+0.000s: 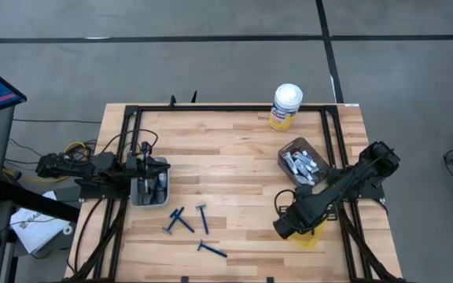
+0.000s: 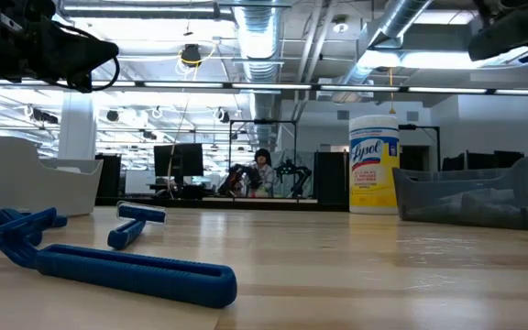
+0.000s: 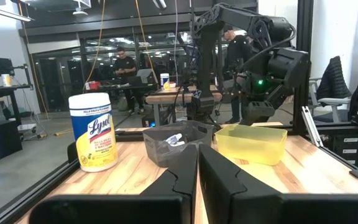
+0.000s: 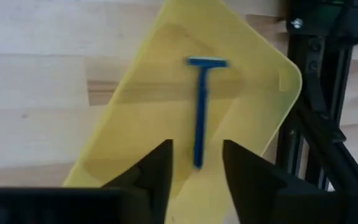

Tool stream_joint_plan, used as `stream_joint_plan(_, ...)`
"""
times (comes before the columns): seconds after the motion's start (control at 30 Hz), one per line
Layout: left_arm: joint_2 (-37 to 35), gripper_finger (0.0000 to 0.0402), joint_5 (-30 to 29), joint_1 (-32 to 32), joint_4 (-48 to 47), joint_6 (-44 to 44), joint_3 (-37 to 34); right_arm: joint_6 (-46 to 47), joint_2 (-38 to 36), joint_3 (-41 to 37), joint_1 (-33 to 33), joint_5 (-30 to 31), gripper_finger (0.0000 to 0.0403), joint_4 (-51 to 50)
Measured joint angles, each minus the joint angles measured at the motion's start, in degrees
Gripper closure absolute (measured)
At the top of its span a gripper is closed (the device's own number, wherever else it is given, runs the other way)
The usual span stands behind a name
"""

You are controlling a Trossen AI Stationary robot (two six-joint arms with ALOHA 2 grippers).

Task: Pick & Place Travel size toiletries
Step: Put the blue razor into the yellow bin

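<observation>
1. Lower right of the high view: right gripper (image 4: pixel 196 171), fingers spread, above yellow tray (image 4: pixel 135 124) holding one blue razor (image 4: pixel 201 106)
2. Left edge: left gripper (image 3: pixel 197 171), fingers pressed together, over white bin (image 1: pixel 141 196)
3. Bottom centre: loose razors (image 1: pixel 183 222); tubes in grey bin (image 1: pixel 283 153)

- The right gripper (image 4: pixel 194 165) points straight down, fingers (image 4: pixel 157 168) parted, nothing between them.
- The left gripper (image 3: pixel 197 177) is held level, fingers (image 3: pixel 182 174) pressed together.
</observation>
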Motion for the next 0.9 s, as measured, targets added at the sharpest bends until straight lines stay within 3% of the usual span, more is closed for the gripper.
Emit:
stream_joint_plan(0.2, 0.0, 0.0390, 0.0, 0.0, 0.0, 0.0, 0.0, -10.3, -0.3, 4.3, -2.5, 1.5, 0.0183, 3.2)
stream_joint_plan(0.33, 0.0, 0.0390, 0.0, 0.0, 0.0, 0.0, 0.0, -18.8, -0.4, 6.8, -5.4, 5.4, 0.0150, 12.7)
stream_joint_plan(0.6, 0.0, 0.0390, 0.0, 0.0, 0.0, 0.0, 0.0, -39.2, -0.4, 8.2, -9.9, 16.3, 0.0161, 41.5)
stream_joint_plan(0.9, 0.5, 0.0390, 0.0, 0.0, -0.2, 0.0, 0.0, -59.5, -4.1, 8.2, -12.2, 17.6, 0.0179, 62.1)
